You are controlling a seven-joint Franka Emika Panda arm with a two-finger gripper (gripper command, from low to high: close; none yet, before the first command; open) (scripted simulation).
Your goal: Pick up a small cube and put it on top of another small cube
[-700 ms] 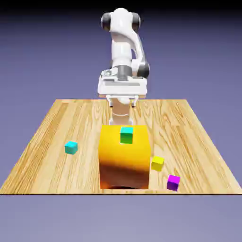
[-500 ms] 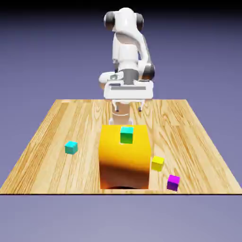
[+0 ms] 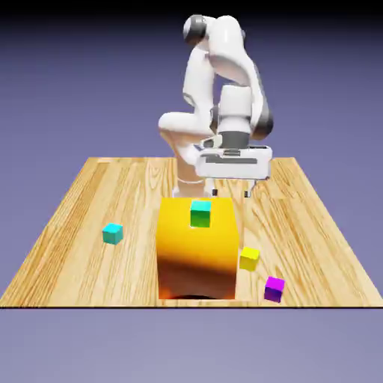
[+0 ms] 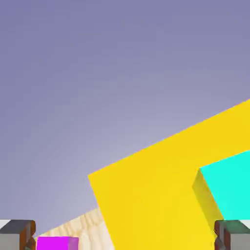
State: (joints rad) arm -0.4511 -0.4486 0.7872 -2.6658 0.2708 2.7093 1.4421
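Our tool has fingers spread wide, nothing between them. We see the plain yellow cube on the wood-grain worktop, beside the big smooth orange-yellow block; cyan cube at the exterior view's left.

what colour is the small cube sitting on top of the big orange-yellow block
Teal on top with a green front, which shows best in the exterior view.

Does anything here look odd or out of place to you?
Nothing looks spilled or damaged. The oddest sight is one teal-and-green cube perched on the big orange-yellow block; the other small cubes sit on the table.
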